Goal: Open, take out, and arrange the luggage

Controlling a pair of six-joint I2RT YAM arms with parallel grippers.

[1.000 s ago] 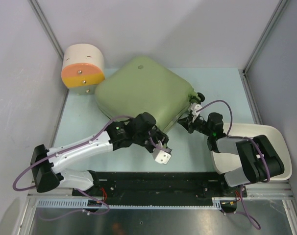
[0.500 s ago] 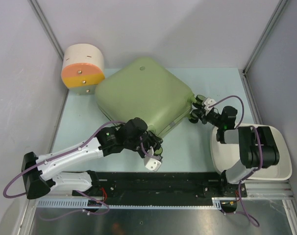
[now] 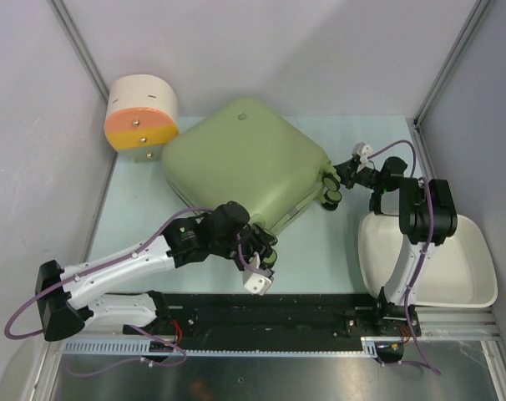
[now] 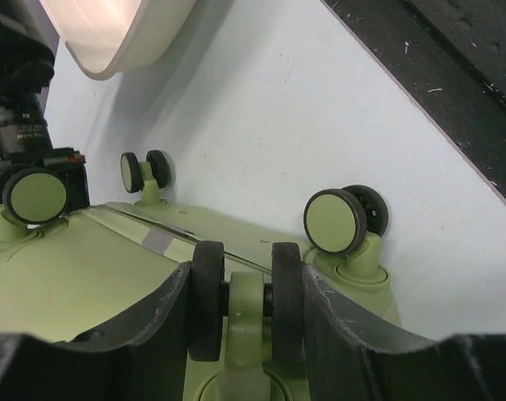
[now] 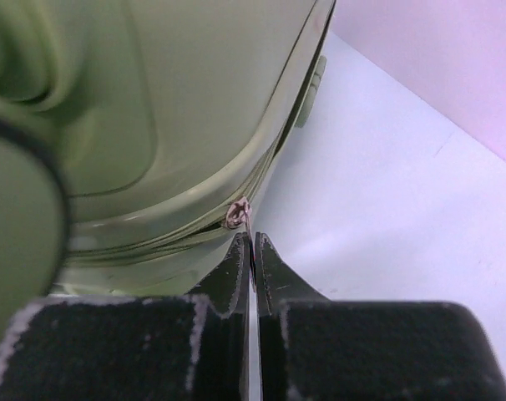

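A cream-and-orange drum (image 3: 141, 114) stands at the far left corner of the table (image 3: 336, 251). Just right of it the green suitcase (image 3: 240, 159) lies flat and partly unzipped in the middle. At its near corner the left claw (image 4: 245, 309) is clamped around a wheel (image 4: 207, 296). At its right corner the right claw (image 5: 251, 251) is clenched on the zip pull (image 5: 236, 215). A white basin (image 3: 453, 276) sits at the near right
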